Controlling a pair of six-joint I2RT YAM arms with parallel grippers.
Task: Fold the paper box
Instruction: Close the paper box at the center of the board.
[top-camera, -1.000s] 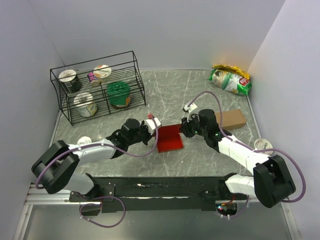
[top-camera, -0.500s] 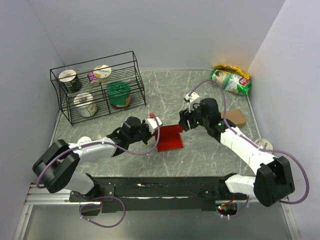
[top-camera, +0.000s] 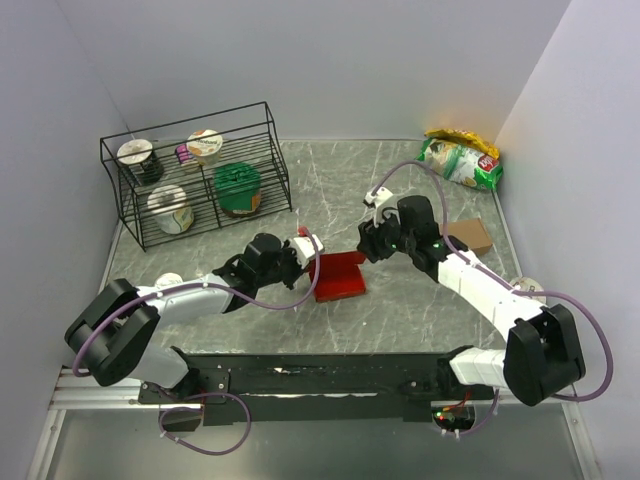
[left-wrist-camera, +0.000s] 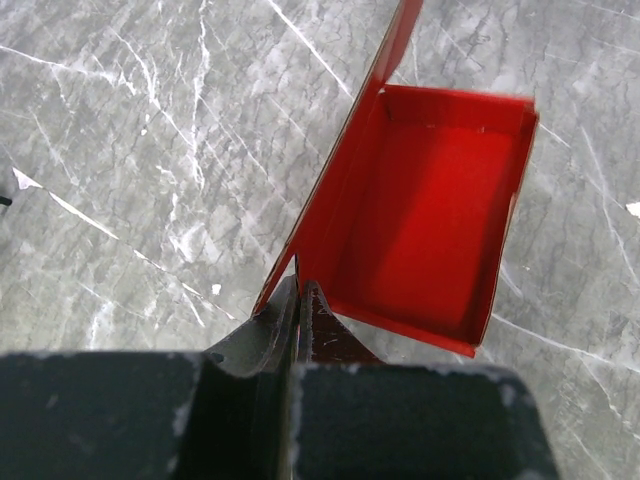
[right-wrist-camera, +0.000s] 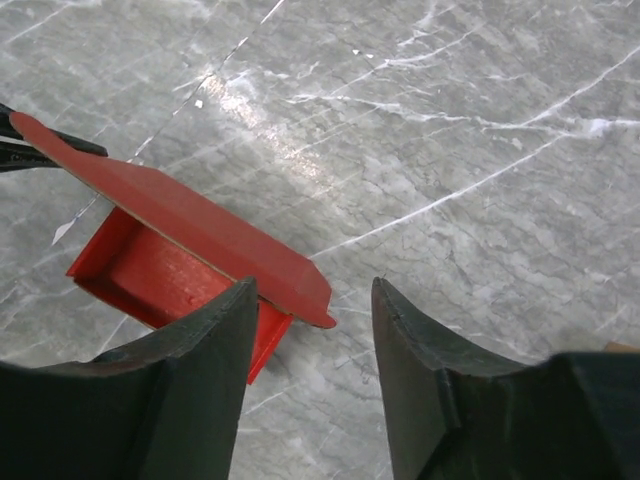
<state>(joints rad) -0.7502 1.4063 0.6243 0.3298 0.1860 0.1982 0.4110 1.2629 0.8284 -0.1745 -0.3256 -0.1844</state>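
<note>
Left gripper (left-wrist-camera: 298, 300) pinched tight on the bright red thin card box (left-wrist-camera: 420, 210) edge. Right gripper (right-wrist-camera: 312, 290) wide open, empty, over the lid flap (right-wrist-camera: 180, 215). I'd press the flap down slowly.

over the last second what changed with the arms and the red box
The right gripper drew slightly toward the far side of the table, and its arm covered more of the brown cardboard box. Its jaws are open by the raised flap. The left gripper stayed shut on the paper box, which kept its place.
</note>
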